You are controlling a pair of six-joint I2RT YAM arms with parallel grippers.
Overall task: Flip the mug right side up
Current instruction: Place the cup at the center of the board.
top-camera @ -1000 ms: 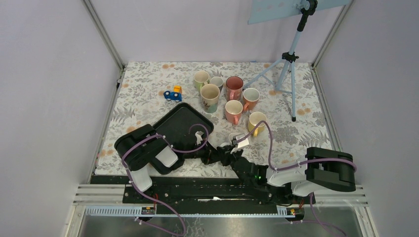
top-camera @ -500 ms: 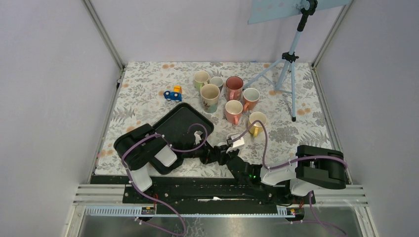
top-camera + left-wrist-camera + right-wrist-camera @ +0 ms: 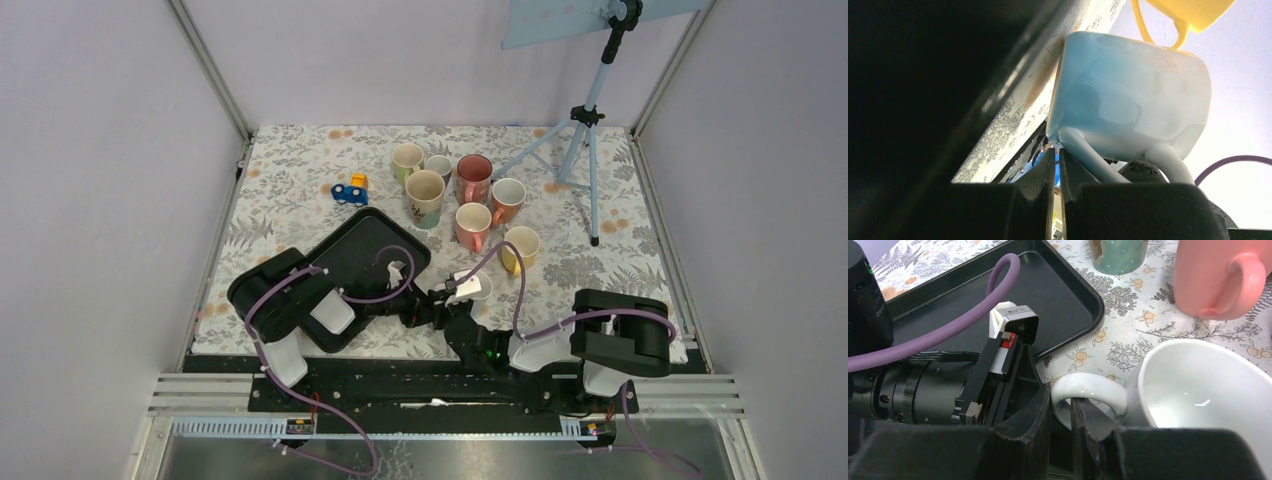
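Mugs: eight in total (seven coloured, one white).
- one green mug (image 3: 407,158)
- one grey mug (image 3: 438,165)
- one red mug (image 3: 474,175)
- one cream mug (image 3: 424,190)
- one orange mug (image 3: 508,197)
- one pink mug (image 3: 471,225)
- one yellow mug (image 3: 521,245)
- one white mug (image 3: 477,288)

Other items: one tray (image 3: 350,250), one toy car (image 3: 351,189) and one tripod (image 3: 588,112).

Arms: two, namely the left arm (image 3: 290,305) and the right arm (image 3: 620,335).

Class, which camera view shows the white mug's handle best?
Right wrist view: the handle sits close and sharp, loop visible, with the right gripper shut on it. Left wrist view shows it from below, partly hidden. Top view shows only part of the mug.
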